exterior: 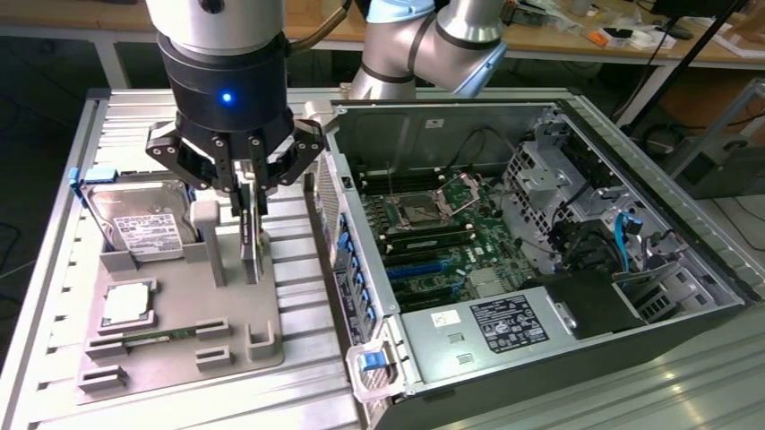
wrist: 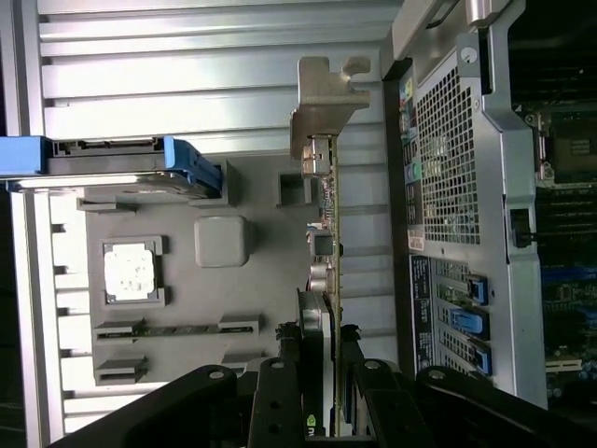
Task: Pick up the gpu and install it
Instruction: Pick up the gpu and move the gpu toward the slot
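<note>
- In the exterior view, a silver hard drive point(exterior: 143, 219) point(wrist: 103, 168) in a blue frame stands on edge at nine o'clock from the gripper, at the edge of a flat grey plastic holder tray point(exterior: 239, 313) point(wrist: 252, 299).
- A square silver processor chip point(exterior: 128, 305) point(wrist: 129, 273) lies flat in the tray at seven o'clock from the gripper. A narrow green memory stick point(exterior: 150, 339) point(wrist: 177, 329) lies at six o'clock of the chip.
- The black gripper point(exterior: 249, 210) point(wrist: 322, 359) points straight down, its fingers clamped against both faces of the gpu.
- The gpu point(exterior: 251, 246) point(wrist: 328, 224), a thin green circuit card, stands upright on edge. Its lower edge is down among the tray's grey posts; whether it sits in its slot or is raised, I cannot tell.
- The wrist view shows the card edge-on, with a black cooler block between the fingers and a bent silver metal bracket at the far end.
- At three o'clock from the gpu, an open grey metal computer case point(exterior: 418, 134) point(wrist: 448, 168) lies on its side, its green motherboard point(exterior: 442, 233) exposed.
</note>
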{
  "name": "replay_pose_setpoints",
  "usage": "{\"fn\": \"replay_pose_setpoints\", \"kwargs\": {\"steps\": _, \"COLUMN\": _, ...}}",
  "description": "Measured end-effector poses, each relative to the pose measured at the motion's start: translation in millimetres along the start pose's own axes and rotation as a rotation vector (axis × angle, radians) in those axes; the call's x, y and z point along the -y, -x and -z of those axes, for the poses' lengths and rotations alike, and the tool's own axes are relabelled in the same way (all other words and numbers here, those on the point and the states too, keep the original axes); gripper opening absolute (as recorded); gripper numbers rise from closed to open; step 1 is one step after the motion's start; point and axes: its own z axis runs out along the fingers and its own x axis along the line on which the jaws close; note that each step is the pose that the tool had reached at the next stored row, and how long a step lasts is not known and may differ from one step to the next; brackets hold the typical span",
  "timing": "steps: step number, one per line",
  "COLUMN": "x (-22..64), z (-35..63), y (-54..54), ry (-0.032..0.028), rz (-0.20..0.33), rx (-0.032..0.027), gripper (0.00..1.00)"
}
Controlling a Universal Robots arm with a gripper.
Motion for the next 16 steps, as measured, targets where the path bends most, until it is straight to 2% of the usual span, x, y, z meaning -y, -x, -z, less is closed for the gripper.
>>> {"fn": "replay_pose_setpoints", "kwargs": {"steps": 16, "x": -0.5, "z": 8.1, "y": 0.2, "ry": 0.0, "rz": 0.0, "rx": 0.0, "gripper": 0.27}}
